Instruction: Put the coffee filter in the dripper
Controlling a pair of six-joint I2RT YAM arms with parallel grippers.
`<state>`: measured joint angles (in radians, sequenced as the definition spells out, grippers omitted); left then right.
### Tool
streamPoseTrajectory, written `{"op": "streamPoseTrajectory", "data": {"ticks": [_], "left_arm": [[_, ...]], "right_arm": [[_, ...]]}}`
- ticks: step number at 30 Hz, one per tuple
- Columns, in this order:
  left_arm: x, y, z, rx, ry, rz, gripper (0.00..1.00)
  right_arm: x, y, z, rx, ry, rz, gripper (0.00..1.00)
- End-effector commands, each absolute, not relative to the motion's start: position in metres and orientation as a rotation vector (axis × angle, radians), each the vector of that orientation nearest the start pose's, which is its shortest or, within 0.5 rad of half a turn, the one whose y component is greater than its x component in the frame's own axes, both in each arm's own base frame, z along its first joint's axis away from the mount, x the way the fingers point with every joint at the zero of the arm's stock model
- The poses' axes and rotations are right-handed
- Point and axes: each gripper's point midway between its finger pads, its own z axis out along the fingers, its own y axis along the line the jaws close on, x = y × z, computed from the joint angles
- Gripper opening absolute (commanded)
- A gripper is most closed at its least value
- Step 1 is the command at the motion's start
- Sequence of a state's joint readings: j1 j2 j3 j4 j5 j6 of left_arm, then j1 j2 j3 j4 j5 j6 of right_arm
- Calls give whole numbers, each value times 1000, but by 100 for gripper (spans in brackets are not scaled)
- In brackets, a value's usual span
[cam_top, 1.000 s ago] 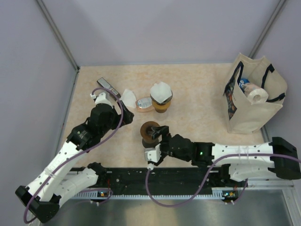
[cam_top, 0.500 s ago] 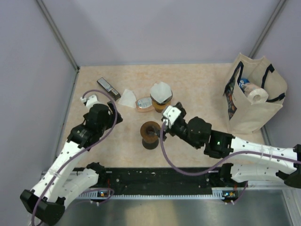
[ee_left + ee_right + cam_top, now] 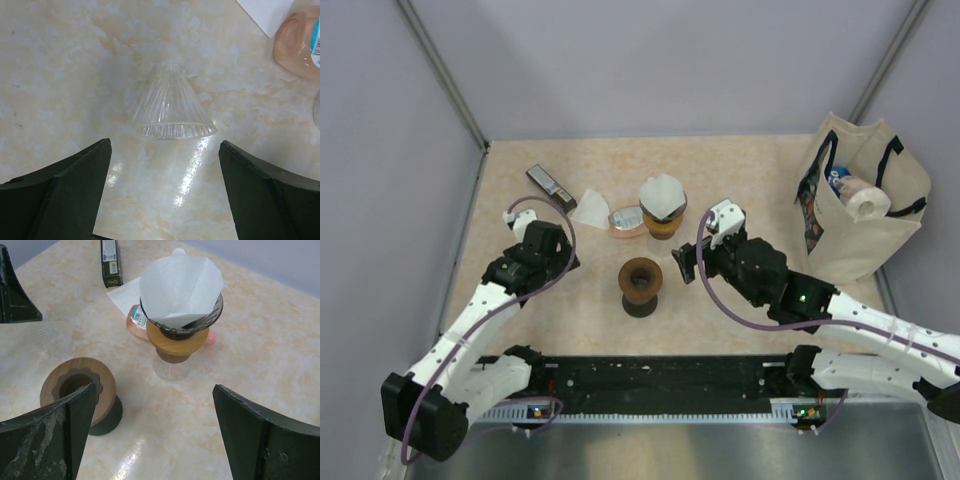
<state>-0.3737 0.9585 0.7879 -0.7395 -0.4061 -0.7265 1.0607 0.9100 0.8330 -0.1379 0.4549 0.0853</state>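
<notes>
Hanging over the tabletop [image 3: 750,170], the left gripper [image 3: 165,145] has its two black fingers spread wide and holds nothing. Its wrist view looks down on a clear ribbed glass cone [image 3: 170,110] that lies on its side just ahead of the fingertips, wide rim toward the gripper. Neither finger touches the cone.

The right gripper [image 3: 154,387] is also spread wide, with nothing between its fingers and nothing touching them. It faces the dripper [image 3: 175,337], a dark cone with a wooden collar on a clear foot, which stands upright near the middle of the tabletop. The white paper coffee filter [image 3: 180,285] sits opened inside the dripper, and its edge rises above the rim.

Left of the right gripper in the overhead view stands a round wooden stand [image 3: 641,283] with a dark base and a hole in its top. It is close to the dripper but not touching it.

Left of the dripper, a flat filter [image 3: 588,208] lies on the tabletop beside a pink packet [image 3: 625,220], and a slim dark box [image 3: 548,181] lies further back on the left. A cloth bag [image 3: 860,215] stands at the far right, well apart from both arms.
</notes>
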Motion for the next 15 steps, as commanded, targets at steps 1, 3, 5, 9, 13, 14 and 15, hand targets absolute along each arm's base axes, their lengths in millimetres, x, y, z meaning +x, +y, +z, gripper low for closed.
{"op": "streamPoseTrajectory", "data": {"ticks": [1,3,5,9,13,14,15], "left_arm": [[266,-65,137,-425,2251,-108,93],[272,-68,136,-392,2253,-105,92],[273,-63,137,-404,2271,-63,93],[277,-82,151,-511,2272,-194,93],[275,-106,154,-640,2267,-392,91],[273,-107,150,-699,2260,-407,91],[272,-108,149,-711,2253,-425,91]], "right_arm": [[225,244,270,-500,1715,442,99],[226,245,269,-510,1725,444,98],[226,246,266,-529,1733,441,98],[229,244,259,-531,1750,426,98],[231,240,259,-515,1755,411,98],[231,239,259,-512,1754,410,98],[231,237,259,-511,1753,404,98]]}}
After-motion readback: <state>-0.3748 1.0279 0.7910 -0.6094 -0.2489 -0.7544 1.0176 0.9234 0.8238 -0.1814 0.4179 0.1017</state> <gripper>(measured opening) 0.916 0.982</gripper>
